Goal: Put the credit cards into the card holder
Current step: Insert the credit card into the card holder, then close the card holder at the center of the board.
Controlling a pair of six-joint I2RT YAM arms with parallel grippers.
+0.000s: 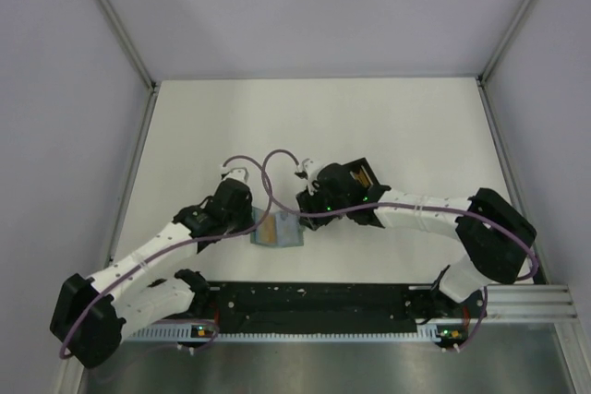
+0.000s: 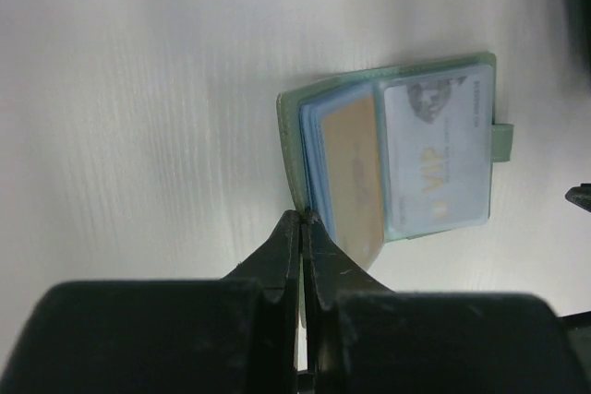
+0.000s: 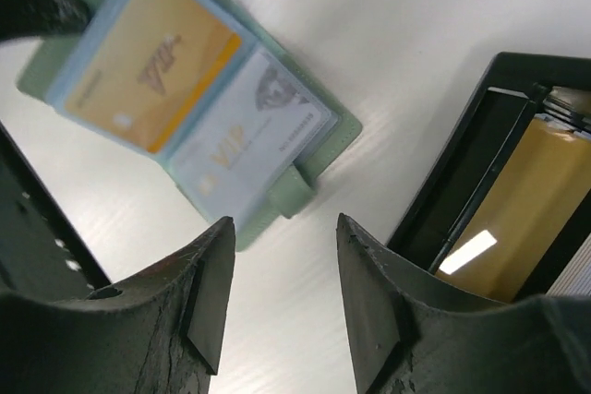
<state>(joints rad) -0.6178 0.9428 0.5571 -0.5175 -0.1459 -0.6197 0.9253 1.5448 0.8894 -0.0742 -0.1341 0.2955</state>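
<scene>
The holder (image 2: pixel 292 140) lies open on the white table (image 2: pixel 138 89). A yellow card (image 2: pixel 351 173) and a pale card (image 2: pixel 434 149) sit in its slots. The left gripper (image 2: pixel 300 220) is closed tight, tips touching one edge of the holder. I cannot tell if it pinches the cover or just presses on it. The right gripper (image 3: pixel 283 228) hangs just beside the holder's tab, jaws about half open, with nothing in them. A black box (image 3: pixel 452 182) sits near the holder on the tab side. It has something yellow inside, maybe another card.

I think the left should hold the holder flat. The right should take a card by its edge and slide it in flat. The table looks smooth, so the holder could slip. Grey walls (image 1: pixel 305 6) stand around.
</scene>
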